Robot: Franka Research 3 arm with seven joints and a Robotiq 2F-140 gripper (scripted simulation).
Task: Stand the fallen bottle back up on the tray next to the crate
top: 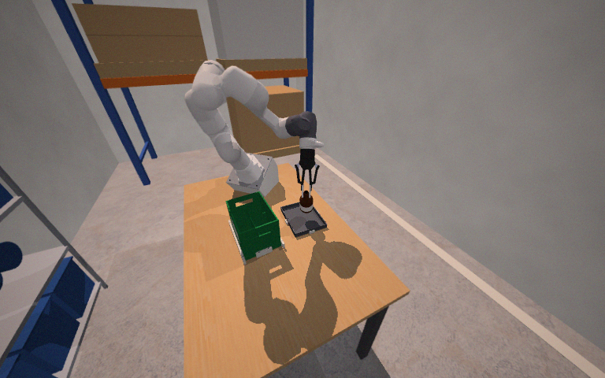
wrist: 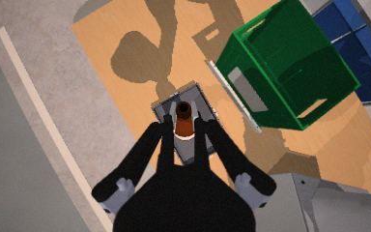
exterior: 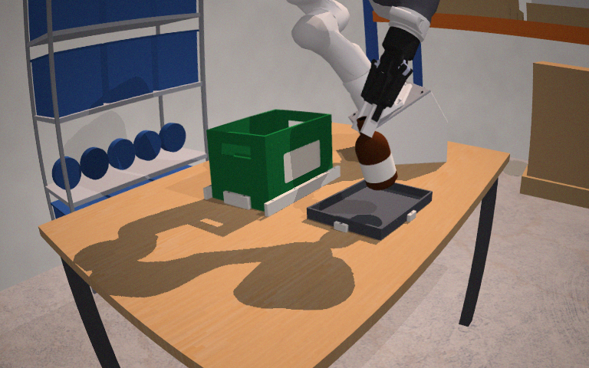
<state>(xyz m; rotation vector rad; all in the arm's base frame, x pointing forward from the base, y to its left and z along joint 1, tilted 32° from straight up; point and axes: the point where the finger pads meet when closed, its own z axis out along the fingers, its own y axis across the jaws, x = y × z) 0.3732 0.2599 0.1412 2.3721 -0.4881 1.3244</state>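
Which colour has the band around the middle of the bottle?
White, on the brown bottle; the exterior view shows it best.

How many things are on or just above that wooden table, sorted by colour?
Green: 1, the crate
Dark grey: 1, the tray
Brown with a white label: 1, the bottle, held tilted over the tray by the gripper
White: 1, the robot arm's base
Total: 4
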